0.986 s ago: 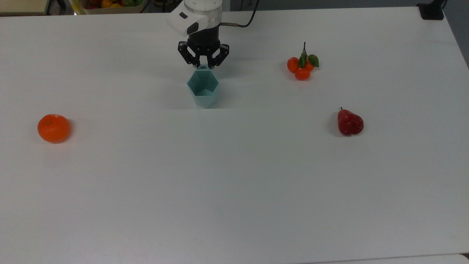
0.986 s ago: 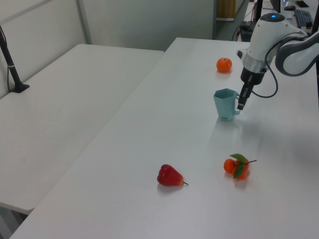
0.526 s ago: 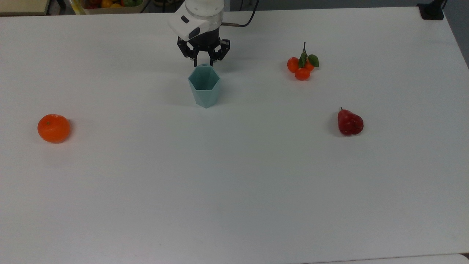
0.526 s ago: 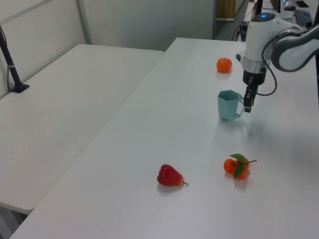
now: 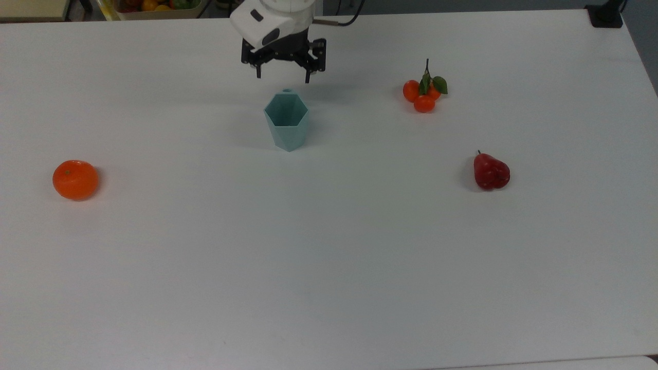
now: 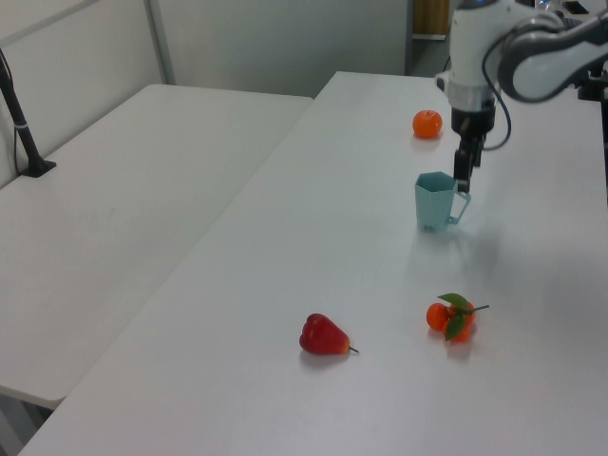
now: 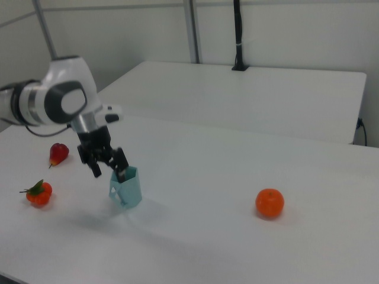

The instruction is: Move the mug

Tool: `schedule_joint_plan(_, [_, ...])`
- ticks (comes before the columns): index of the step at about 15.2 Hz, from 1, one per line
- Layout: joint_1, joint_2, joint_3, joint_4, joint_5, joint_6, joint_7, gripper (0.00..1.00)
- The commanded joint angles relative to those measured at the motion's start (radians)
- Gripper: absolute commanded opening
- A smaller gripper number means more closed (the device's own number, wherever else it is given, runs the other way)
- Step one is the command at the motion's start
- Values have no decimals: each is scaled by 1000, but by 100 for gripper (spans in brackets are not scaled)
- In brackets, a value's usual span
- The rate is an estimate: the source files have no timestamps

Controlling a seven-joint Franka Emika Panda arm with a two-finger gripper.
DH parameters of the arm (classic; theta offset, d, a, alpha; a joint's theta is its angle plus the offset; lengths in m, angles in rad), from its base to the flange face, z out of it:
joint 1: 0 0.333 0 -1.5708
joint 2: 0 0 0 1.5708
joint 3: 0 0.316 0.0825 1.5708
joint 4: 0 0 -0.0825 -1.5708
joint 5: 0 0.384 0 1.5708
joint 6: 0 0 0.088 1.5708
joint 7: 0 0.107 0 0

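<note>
Black two-finger gripper [image 5: 283, 77] w/ fingers spread wide, empty, hovering just above tab handle of pale teal faceted plastic mug [image 5: 286, 121] standing upright on white table [image 5: 329, 257] btw. orange and tangerine cluster; looks released, so prob. retreat next, pulling up clear w/o knocking it.

From the top view you look steeply down on the white tabletop [image 5: 329, 267], with the white robot arm [image 5: 277, 20] at the far edge. The left view gives you a lower, oblique look along that tabletop [image 6: 313, 237]; the right view faces it from the opposite end. All 3 share the pale teal faceted mug [image 5: 286, 120] [image 6: 435, 200] [image 7: 126, 187].
</note>
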Motion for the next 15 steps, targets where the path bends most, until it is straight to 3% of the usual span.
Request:
schedule_joint_plan(1, [4,8,-4,197,0,-188,-47,100])
schedule_joint_plan(4, [1,10,-15,337,12,-294,-52,100])
schedule_joint_plan(8, [-15,0,-17,458,95,-386,-55,100])
schedule_joint_plan(15, [-21,-3,-30,477,89,-431,-80,100])
